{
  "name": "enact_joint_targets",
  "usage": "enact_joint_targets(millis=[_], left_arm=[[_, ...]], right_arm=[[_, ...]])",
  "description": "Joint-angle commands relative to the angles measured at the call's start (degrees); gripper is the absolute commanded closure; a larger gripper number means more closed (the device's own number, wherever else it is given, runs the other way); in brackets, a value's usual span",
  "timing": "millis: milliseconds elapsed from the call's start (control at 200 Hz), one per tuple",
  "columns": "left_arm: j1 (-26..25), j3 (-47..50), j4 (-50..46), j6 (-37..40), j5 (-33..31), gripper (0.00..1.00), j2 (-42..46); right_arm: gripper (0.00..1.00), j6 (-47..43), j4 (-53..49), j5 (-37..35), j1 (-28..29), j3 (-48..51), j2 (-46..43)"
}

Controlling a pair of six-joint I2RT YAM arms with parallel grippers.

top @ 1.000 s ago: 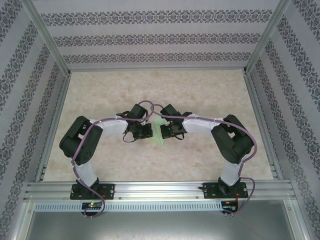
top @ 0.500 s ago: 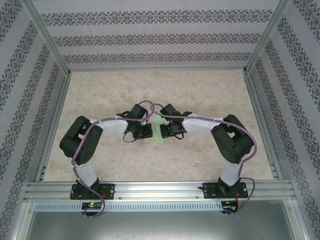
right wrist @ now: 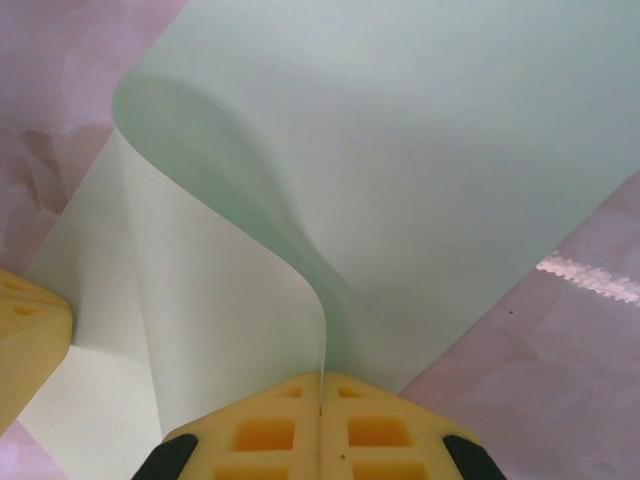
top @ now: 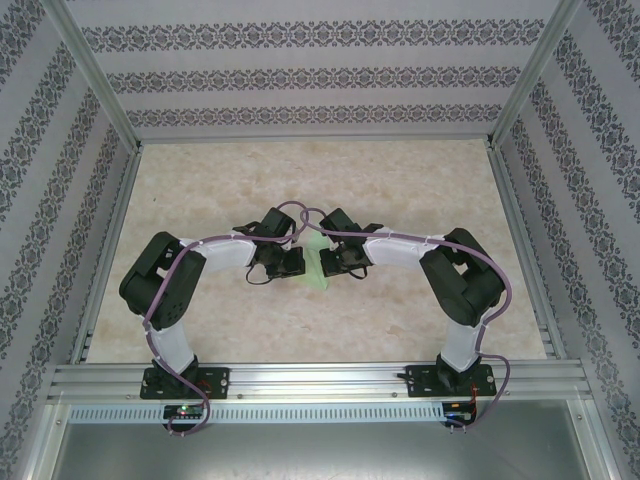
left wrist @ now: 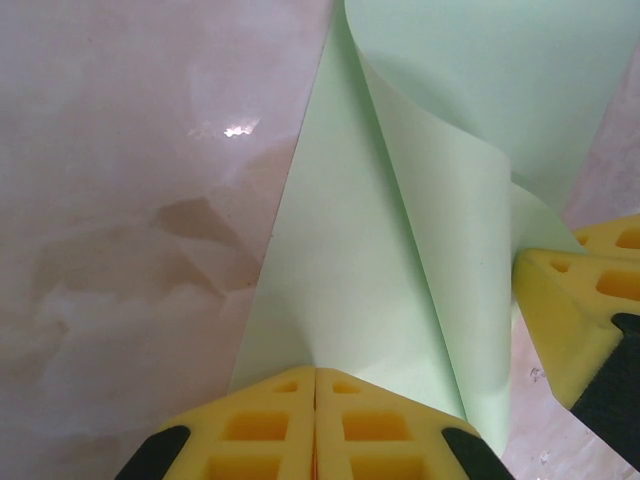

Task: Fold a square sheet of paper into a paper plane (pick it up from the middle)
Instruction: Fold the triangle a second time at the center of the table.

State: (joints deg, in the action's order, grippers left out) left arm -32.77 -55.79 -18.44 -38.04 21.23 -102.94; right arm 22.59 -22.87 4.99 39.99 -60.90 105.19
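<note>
Pinching the paper (left wrist: 380, 300), both jaws hide its gripped edges.

The top camera hangs high above and behind the arm bases, looking down and forward over the whole table (top: 200, 190) from well back. Each wrist camera peers along its own fingers, on the left gripper (left wrist: 315, 372) and the right gripper (right wrist: 322, 378), from very close. They face each other across the square sheet of paper (left wrist: 370, 300), which all three views share.
</note>
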Motion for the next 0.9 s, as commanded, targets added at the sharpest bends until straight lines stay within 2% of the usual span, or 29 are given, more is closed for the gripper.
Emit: enact_joint_targets(millis=[0, 265, 510, 894], left_arm=[[-0.4, -1.4, 0.4, -1.6, -1.9, 0.90, 2.7], [1.0, -1.3, 4.9, -5.8, -2.8, 0.88, 5.4], [2.1, 1.2, 12.7, -9.9, 0.5, 0.87, 6.2], [2.3, 1.6, 21.2, -13.6, 7.2, 0.86, -0.2]], right_arm=[[0.96, 0.6, 0.8, -0.1, -0.3, 1.4, 0.9], [0.96, 1.4, 2.1, 0.3, -0.3, 2.7, 0.5], [0.96, 1.9, 2.9, 0.7, -0.3, 3.2, 0.7], [0.96, 2.1, 3.4, 1.1, -0.3, 3.6, 0.3]])
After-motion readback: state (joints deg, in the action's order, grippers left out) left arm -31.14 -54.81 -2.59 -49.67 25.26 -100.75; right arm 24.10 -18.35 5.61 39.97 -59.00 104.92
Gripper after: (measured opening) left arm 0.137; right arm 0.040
